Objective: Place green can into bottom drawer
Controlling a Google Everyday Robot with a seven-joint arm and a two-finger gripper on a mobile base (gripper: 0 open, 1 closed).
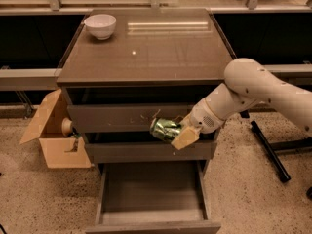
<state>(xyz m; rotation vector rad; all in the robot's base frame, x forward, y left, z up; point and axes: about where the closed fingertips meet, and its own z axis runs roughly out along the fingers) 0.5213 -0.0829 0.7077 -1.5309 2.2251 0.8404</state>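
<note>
My gripper [176, 131] is shut on the green can [165, 129], a shiny green can held on its side in front of the cabinet, level with the middle drawer's front. The tan fingers [184, 136] clamp its right end. The white arm [253, 91] comes in from the right. The bottom drawer [151, 218] is pulled out below the can, its grey inside bare.
A white bowl [100, 25] stands at the far left of the cabinet top [146, 52]. The scratched top drawer [112, 118] and the middle drawer [126, 151] are closed. An open cardboard box [54, 135] sits on the floor to the left. A black stand leg [269, 152] lies at the right.
</note>
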